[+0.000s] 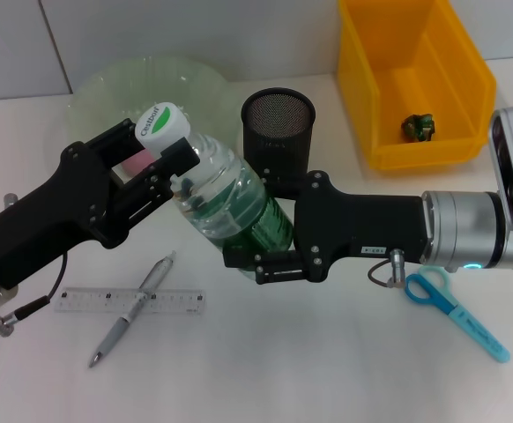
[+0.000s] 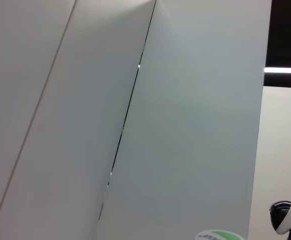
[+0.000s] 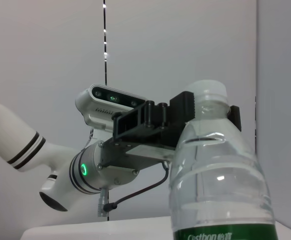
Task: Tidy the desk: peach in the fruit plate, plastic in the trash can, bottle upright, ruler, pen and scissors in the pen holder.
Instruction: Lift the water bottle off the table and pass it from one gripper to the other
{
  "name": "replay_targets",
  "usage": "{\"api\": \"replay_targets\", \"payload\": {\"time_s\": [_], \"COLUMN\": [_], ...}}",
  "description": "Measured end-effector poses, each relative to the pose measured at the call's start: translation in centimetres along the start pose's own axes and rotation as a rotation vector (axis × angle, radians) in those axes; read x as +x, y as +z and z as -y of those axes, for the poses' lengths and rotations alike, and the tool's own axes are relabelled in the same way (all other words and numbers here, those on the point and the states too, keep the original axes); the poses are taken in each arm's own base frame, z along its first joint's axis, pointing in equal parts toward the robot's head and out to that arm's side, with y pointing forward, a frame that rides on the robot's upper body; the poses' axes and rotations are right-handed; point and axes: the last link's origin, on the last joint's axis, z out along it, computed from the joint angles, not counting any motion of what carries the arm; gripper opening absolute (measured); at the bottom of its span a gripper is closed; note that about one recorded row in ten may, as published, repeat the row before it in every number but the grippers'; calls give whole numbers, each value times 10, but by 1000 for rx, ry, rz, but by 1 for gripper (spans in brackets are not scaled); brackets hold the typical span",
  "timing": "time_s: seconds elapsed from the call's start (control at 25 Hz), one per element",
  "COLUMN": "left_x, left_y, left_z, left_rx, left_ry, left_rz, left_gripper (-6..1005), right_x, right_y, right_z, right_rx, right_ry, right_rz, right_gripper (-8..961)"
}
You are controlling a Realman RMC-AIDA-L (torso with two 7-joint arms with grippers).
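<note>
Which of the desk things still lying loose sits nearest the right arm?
The blue scissors, lying just beneath the right arm; the pen and ruler lie over by the left arm.

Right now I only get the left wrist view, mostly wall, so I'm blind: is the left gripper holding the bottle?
Observer: Yes. The left gripper is shut on the bottle just under its cap.
Operator: And the right one?
Observer: The right gripper has its jaws clamped on the bottle's lower body; the bottle is tilted.
Operator: What's not yet tidied?
Observer: The ruler, pen and scissors lie on the table, outside the pen holder.
</note>
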Motion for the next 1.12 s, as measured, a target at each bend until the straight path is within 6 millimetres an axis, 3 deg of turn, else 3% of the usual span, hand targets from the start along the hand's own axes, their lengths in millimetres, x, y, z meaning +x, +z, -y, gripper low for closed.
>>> {"api": "replay_targets", "payload": {"time_s": [0.56,1.12], "left_x": [2,4], "left_y": [-1,-1], "left_z": [-3,-5], "left_rx": [-19,-39], "left_ry": [34,52], "left_rz": [-7,-17], "left_gripper": [429,429], "right_x": [-2,1], "right_y": [1,0], "right_z": [-1,-4], "right_rx": [-11,-13], "right_ry": [0,16], "right_rz": [8,13], "right_gripper": [797,799]}}
